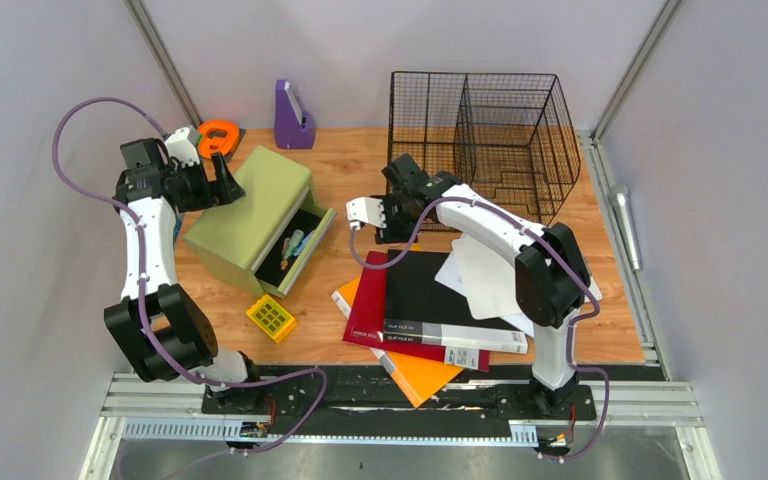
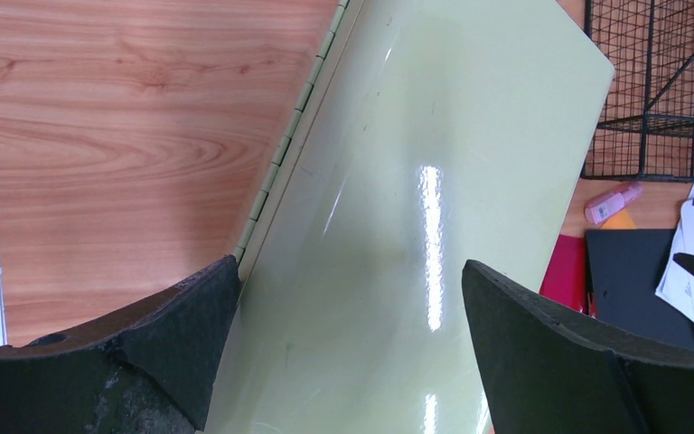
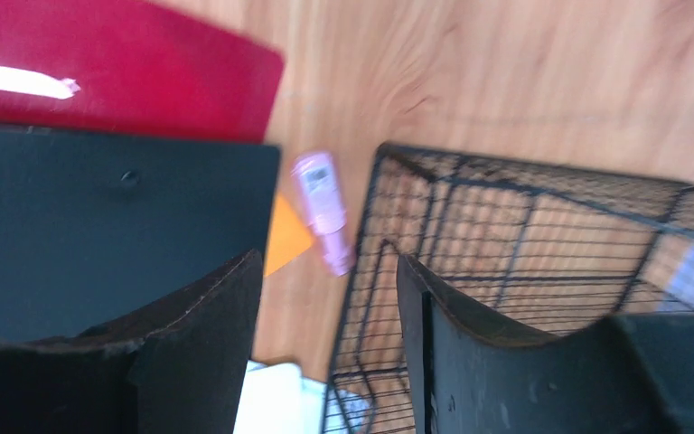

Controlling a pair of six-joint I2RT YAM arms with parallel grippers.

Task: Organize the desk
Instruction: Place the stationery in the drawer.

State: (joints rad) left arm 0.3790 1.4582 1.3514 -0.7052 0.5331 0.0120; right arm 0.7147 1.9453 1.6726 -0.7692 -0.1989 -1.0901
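The desk [image 1: 360, 165] is a light wood top. A green drawer box [image 1: 250, 205] stands at its left, its drawer [image 1: 295, 250] pulled out with pens inside. My left gripper [image 1: 228, 185] hangs open over the box's back edge; in the left wrist view its fingers [image 2: 351, 267] span the glossy green lid [image 2: 434, 136]. My right gripper [image 1: 368, 215] is open and holds nothing. It hovers [image 3: 327, 260] over a small pink tube [image 3: 323, 208] lying by the corner of the wire basket [image 3: 524, 235].
A black wire basket [image 1: 490, 130] stands at the back right. Black [image 1: 430, 295], red [image 1: 365, 300] and orange [image 1: 420, 375] folders and white papers [image 1: 485, 270] are piled at the front. A yellow box [image 1: 271, 318], a purple holder [image 1: 293, 118] and an orange tape roll [image 1: 218, 137] are on the left.
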